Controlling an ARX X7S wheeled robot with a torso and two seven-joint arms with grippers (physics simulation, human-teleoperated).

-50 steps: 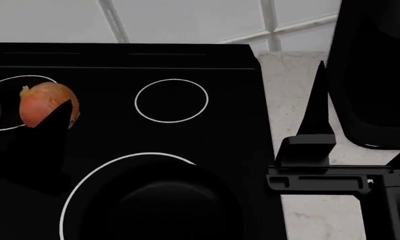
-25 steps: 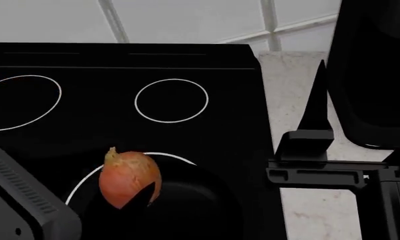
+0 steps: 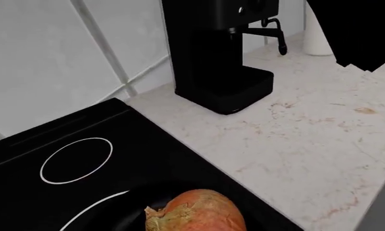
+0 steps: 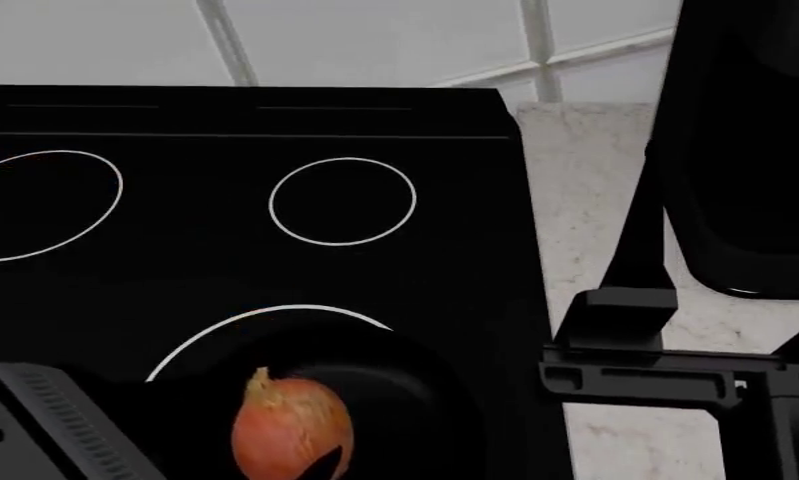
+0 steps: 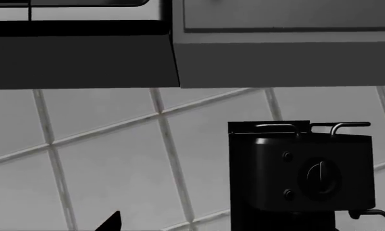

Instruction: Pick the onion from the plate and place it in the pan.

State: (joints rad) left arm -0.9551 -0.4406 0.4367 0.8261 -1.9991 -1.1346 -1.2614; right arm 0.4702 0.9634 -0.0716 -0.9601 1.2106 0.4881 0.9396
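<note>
Below the left wrist camera, the onion (image 3: 199,212) sits at the frame edge over the black cooktop (image 3: 83,159); finger closure cannot be told. Head view: onion (image 4: 292,432) beside the left arm (image 4: 52,425), over the dark pan (image 4: 372,390); right gripper (image 4: 635,250) state unclear. Right wrist view: coffee machine (image 5: 301,173), tiled wall (image 5: 115,159).

Flat, even simulator light with no clear source and no blur or edge distortion. The black stove (image 4: 239,250) and pan (image 4: 372,400) merge into one dark mass, lacking glare. Only the onion (image 4: 290,432), pale counter (image 3: 308,130) and white tiled wall read brightly.

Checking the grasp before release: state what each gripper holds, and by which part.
The left gripper holds the onion by its lower end, a dark finger crossing it there. The right gripper holds nothing visible.
</note>
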